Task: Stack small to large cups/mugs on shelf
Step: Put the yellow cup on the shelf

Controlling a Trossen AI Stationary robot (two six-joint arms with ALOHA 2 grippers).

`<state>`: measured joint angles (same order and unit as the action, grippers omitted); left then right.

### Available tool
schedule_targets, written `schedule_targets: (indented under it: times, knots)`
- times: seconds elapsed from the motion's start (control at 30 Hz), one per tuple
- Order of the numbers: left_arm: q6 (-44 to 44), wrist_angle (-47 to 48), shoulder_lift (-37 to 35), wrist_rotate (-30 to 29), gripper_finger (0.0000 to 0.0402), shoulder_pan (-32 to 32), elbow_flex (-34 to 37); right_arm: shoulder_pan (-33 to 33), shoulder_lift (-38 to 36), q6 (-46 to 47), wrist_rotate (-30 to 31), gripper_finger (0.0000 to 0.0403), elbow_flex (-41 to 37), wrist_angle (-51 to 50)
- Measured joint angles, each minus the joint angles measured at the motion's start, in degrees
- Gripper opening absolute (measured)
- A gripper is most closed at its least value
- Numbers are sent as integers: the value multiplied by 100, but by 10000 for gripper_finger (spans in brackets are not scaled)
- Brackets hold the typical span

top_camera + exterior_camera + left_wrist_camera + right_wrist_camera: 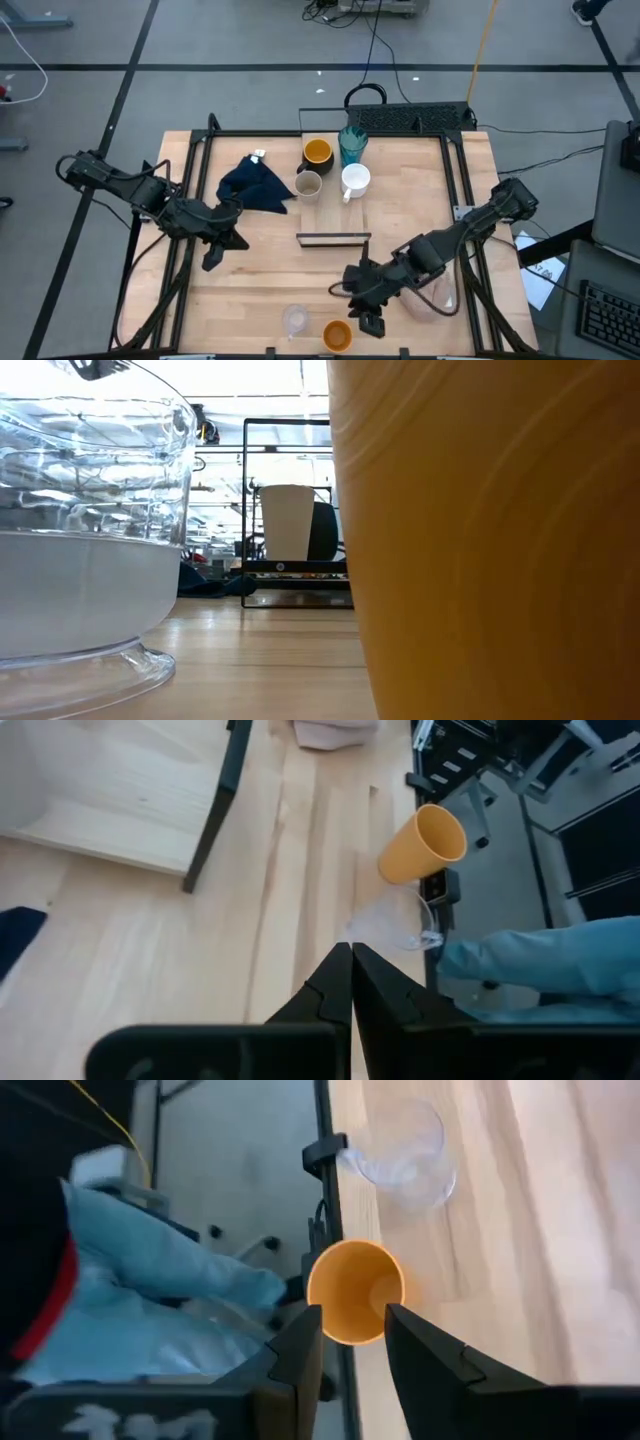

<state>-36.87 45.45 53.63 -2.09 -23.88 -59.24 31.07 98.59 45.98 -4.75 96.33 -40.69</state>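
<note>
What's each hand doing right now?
Left hand: closed, empty, waiting at the table's left.
Right hand: part open above the small orange cup, not gripping yet.

Small orange cup (337, 335) at six o'clock beside the small clear glass (295, 319); at twelve, teal ribbed tumbler (352, 144), white mug (355, 181), dark navy cloth (255, 184) on light-wood tabletop (250, 265)

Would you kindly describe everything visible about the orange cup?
The orange cup is small, plain and handleless, a smooth matte orange, tapering toward its base. It stands upright and empty on the tabletop's near edge, beside the clear glass, apart from it. The right gripper hovers over it, fingers part open well above its rim, not touching it. In the low view its wall fills the picture's right.
</note>
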Motion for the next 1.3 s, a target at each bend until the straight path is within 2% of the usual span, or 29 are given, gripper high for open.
schedule_targets:
  times: [0.13, 0.3, 0.4, 0.6, 0.73, 0.97, 1.3]
  knots:
    - [84, 32, 0, -75, 10, 40, 0, 137, 532, -497, 113, 81, 1048, -1192]
    - [141, 173, 0, -96, 10, 95, 0, 184, 1165, -736, -849, 83, 1515, -1475]
    - [176, 163, 0, -98, 10, 120, 1, 85, 1223, -621, -1062, 98, 1546, -1471]
    - [191, 154, 0, -150, 10, 142, 1, -139, 1215, -649, -1047, 143, 1550, -1453]
    - [167, 155, 0, -150, 10, 142, 2, -260, 1205, -1042, -1047, 166, 1390, -1215]
    - [165, 155, 0, -144, 10, 135, 2, -381, 1211, -783, -1057, 171, 803, -374]
    - [189, 153, 0, -99, 10, 135, 2, -361, 1206, -697, -1155, 165, 310, -38]
